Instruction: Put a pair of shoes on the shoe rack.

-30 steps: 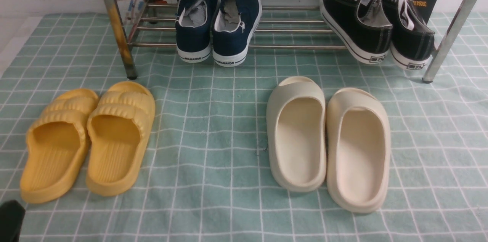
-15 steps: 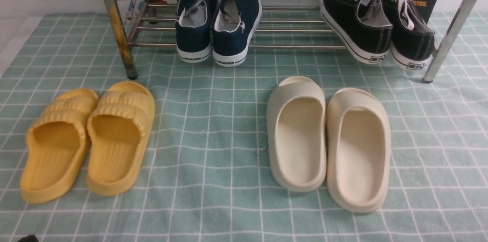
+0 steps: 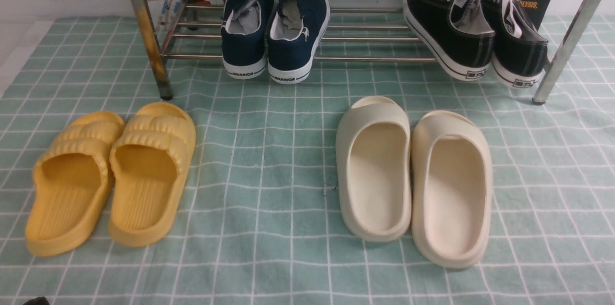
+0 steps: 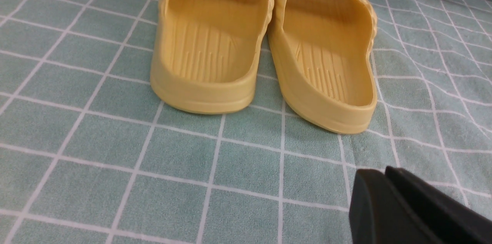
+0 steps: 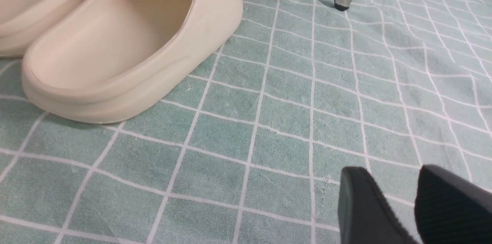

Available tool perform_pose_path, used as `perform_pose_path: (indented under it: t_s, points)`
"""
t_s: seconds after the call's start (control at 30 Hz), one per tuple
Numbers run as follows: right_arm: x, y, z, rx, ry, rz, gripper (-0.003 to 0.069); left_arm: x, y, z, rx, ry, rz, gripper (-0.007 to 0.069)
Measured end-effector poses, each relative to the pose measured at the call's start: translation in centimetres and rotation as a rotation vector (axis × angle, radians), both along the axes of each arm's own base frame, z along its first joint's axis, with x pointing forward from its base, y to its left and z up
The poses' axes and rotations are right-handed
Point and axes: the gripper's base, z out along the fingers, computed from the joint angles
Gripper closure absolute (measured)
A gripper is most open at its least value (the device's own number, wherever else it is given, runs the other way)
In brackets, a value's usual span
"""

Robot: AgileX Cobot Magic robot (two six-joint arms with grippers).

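left hand (image 4: 386, 176): withdrawn since a second ago, fingers pressed together, empty | right hand (image 5: 415, 198): slightly parted, empty | pair of shoes (image 3: 274, 31): unmoved on shoe rack (image 3: 144, 31), far ahead of both hands

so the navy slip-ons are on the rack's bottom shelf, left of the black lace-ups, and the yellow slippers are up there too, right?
Not quite. The front view shows the yellow slippers on the green checked cloth in front of the shoe rack, not on it. The navy slip-ons do sit left of the black lace-ups.

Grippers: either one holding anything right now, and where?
Nothing held. Left gripper fingers together over bare cloth; right gripper slightly parted, nothing between.
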Motion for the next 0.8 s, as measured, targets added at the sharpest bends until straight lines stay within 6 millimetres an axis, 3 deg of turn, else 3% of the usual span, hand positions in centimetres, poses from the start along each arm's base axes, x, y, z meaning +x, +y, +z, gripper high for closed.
perform_pose_path:
  t_s: [0.8]
  points:
    - [0.00, 0.00, 0.00, 0.000, 0.000, 0.000, 0.0412, 0.00, 0.00, 0.00, -0.001, 0.000, 0.000, 0.0562]
